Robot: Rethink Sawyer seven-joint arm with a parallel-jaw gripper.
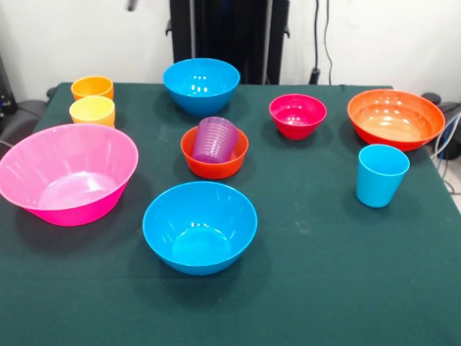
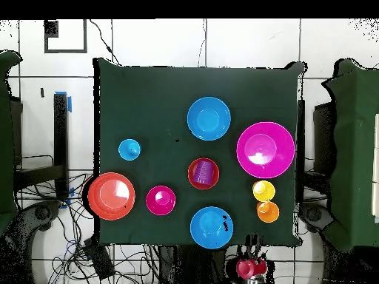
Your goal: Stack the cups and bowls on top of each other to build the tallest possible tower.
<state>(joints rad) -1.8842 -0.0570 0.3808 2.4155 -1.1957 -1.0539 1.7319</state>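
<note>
Tool (image 2: 250, 242) is in motion off the tabletop's (image 1: 324, 288) robot-side edge; finger state cannot be told. Purple cup (image 1: 215, 139) is seated tilted in the small orange bowl (image 1: 214, 160) at tabletop centre, out and to the left of the tool.

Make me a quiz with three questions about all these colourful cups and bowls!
1. Where is the purple cup?
A. in the small orange bowl
B. in the pink bowl
C. on the bare table

2. How many blue bowls are there?
A. one
B. two
C. three

3. How does the light blue cup stand?
A. upside down
B. on its side
C. upright, alone

Answers: 1 A, it leans inside that bowl. 2 B, a far blue bowl and a near blue bowl. 3 C, its open mouth faces up and nothing touches it.
</note>
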